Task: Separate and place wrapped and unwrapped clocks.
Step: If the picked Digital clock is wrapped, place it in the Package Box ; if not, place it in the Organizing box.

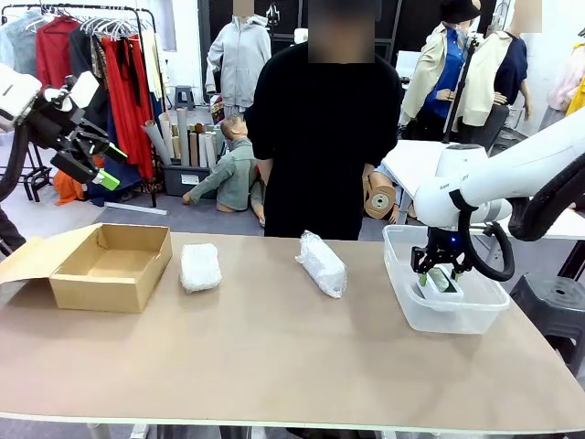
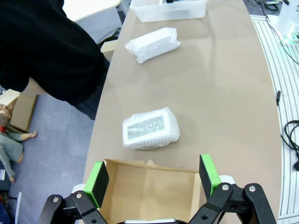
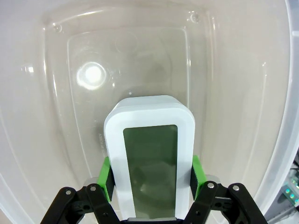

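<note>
I'm holding the bare clock (image 3: 149,154) clamped in the right gripper (image 3: 151,177), inside the clear tub (image 3: 243,93). The near wrapped clock (image 1: 200,266) is lying beside the cardboard box (image 1: 110,283), and the far wrapped clock (image 1: 322,263) is lying mid-table. The left gripper (image 2: 154,179) is hanging wide open, facing the box.

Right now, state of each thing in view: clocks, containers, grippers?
Clear plastic tub: open, no lid.
Brown cardboard box: open, flaps out.
Bare white digital clock with grey screen: inside tub, clamped by right gripper.
Right gripper: shut on clock.
Left gripper: open, raised, aimed at box.
Bubble-wrapped lump beside box: lying on table, untouched.
Bubble-wrapped lump mid-table: same.
</note>
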Robot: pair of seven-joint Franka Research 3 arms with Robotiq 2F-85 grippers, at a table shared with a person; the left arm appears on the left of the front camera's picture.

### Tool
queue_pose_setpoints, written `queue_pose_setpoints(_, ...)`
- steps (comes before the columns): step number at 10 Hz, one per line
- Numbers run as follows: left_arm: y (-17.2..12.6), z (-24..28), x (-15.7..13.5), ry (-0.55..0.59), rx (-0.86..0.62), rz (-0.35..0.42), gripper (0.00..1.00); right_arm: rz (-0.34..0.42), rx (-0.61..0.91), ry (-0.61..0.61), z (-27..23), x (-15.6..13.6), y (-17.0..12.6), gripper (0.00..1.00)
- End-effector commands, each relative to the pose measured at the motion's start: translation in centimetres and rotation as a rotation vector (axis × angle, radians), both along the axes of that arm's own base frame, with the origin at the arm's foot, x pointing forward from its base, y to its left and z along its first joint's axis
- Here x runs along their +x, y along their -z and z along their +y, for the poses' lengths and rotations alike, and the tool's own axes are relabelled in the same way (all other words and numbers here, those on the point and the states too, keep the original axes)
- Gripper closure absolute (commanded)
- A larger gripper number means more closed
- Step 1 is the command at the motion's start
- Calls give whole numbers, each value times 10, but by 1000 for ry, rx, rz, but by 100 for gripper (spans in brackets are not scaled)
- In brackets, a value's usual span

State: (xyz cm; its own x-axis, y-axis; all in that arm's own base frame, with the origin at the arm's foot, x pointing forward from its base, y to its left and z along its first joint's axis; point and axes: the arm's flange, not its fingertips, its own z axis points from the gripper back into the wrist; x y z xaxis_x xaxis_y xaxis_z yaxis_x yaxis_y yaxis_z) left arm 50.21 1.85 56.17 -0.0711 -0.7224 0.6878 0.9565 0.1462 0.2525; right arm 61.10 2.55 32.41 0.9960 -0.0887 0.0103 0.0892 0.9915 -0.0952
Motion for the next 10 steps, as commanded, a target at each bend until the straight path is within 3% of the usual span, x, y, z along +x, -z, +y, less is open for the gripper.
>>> queue_pose_setpoints(1, -1, 0, 0, 1, -3, -1, 0, 7, 3, 24, 1, -1, -1, 26)
queue_pose_setpoints(2, -1, 0, 0, 1, -3, -1, 0, 9, 2, 22, 0, 0, -1, 7)
queue_pose_setpoints(3, -1, 0, 0, 1, -3, -1, 0, 9, 4, 22, 1, 0, -1, 0)
queue_pose_setpoints(10, -1, 0, 0, 1, -3, -1, 0, -5, 20, -3, -2, -1, -11, 0)
